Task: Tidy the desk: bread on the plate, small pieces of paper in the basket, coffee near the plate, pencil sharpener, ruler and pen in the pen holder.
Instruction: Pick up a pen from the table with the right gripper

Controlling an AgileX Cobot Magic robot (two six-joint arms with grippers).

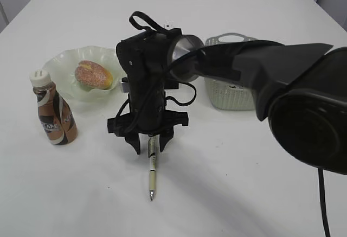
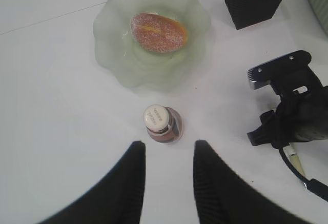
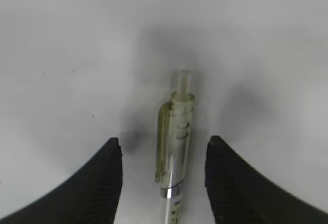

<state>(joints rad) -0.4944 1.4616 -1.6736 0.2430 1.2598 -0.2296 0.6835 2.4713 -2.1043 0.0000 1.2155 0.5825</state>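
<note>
- The right gripper (image 1: 150, 143) is down over the pen (image 1: 152, 167), jaws apart with one finger on each side of the clicker end. In the right wrist view the fingers (image 3: 97, 183) aren't touching the barrel, there's a gap on both sides, so it isn't clamped.
- The pen just lies flat on the desk (image 1: 244, 193), tip pointing toward the near edge.
- The left gripper (image 2: 169, 183) hangs above the coffee (image 2: 162, 124), fingers partly open, nothing between them. The bottle stands upright just in front of them.
- The desk is a plain white tabletop with a thin seam line, pale wall panels behind it.
- The bread (image 1: 93, 75) already sits in the plate (image 1: 59, 66), and the coffee stands right beside the plate's near rim.
- The basket (image 1: 230, 93) is at the back right, half hidden by the right arm. I can't see inside it.
- The pen holder (image 2: 256, 1) shows only in the left wrist view, to the right of the plate, with a few things sticking out of it. Can't tell what they are.
</note>
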